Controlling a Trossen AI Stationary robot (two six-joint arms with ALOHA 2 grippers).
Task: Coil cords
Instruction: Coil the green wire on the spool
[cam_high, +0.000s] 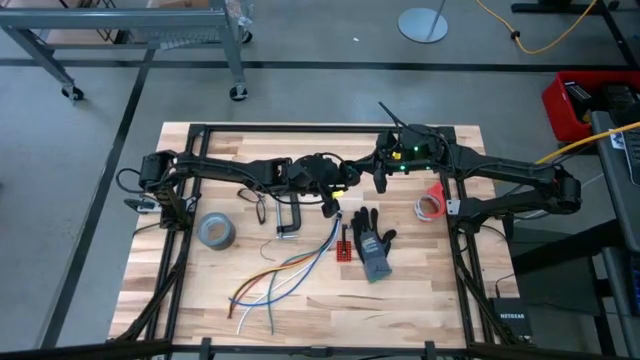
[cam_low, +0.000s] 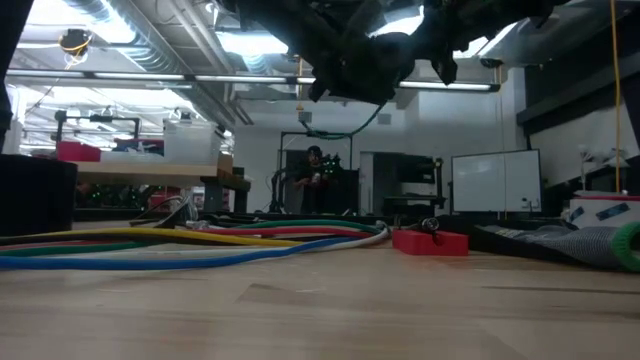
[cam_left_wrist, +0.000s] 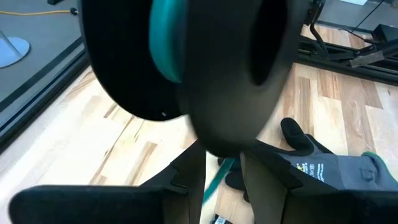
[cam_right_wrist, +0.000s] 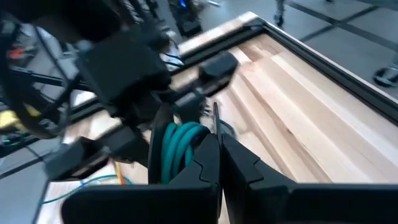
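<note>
The cords show as one wound bundle (cam_right_wrist: 179, 152) of teal turns between dark sides, held in the air over the table's middle. In the left wrist view it looms dark (cam_left_wrist: 205, 74) just past my left gripper (cam_left_wrist: 222, 163), which stands open with a teal strand (cam_left_wrist: 214, 180) running through its gap. My right gripper (cam_right_wrist: 217, 142) comes from the table's right, shut at the bundle's side. In the high view both grippers meet near the centre, left (cam_high: 333, 195) and right (cam_high: 381, 178). My right gripper has its fingers closed on a thin dark edge (cam_right_wrist: 216, 121) that stands up from between their tips, beside the bundle. The teal turns (cam_right_wrist: 183, 146) lie against the outer side of one finger. The bundle hangs clear of the table. My left gripper: whether its fingers touch the strand or the bundle, I cannot tell.
Below the grippers lie a black and grey glove (cam_high: 372, 245), a small red part (cam_high: 345, 250) and loose orange, blue and white wires (cam_high: 285, 272). A grey tape roll (cam_high: 215, 231) and a black clamp (cam_high: 287, 218) sit to the left, a red-white roll (cam_high: 432, 203) to the right.
</note>
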